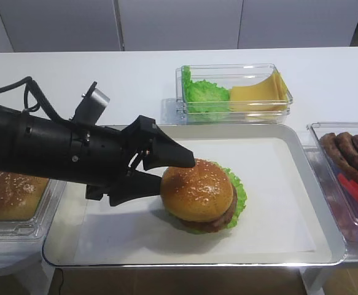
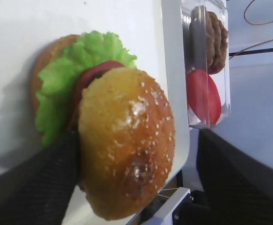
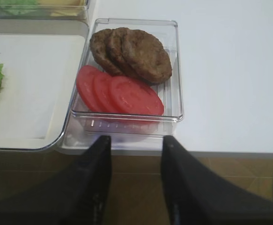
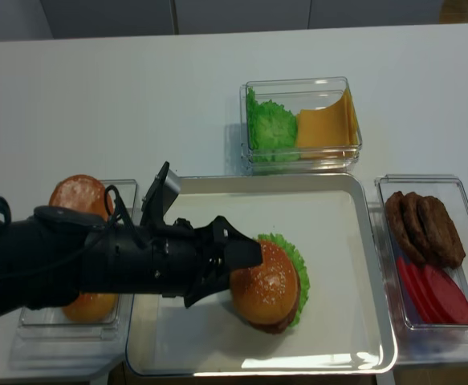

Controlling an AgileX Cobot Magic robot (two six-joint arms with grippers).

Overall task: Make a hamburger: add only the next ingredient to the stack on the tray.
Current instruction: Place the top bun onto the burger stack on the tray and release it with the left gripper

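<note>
The shiny sesame bun top [image 1: 197, 189] rests slightly tilted on the stack, over a brown patty and frilly green lettuce [image 1: 240, 193], on the cream-lined metal tray [image 1: 314, 184]. In the left wrist view a red slice [image 2: 96, 72] and a lower bun [image 2: 45, 61] show beneath the bun top [image 2: 127, 140]. My left gripper [image 1: 177, 173] straddles the bun top's left side and is open. One finger [image 2: 47, 183] touches the bun, the other [image 2: 239, 178] stands apart. My right gripper [image 3: 137, 143] hangs partly shut and holds nothing, in front of the table's edge.
A clear bin of brown patties and tomato slices [image 3: 127, 70] sits right of the tray. Behind the tray stands a bin with lettuce and cheese [image 1: 234, 92]. A bin holding other buns [image 1: 13, 196] lies left, under my left arm.
</note>
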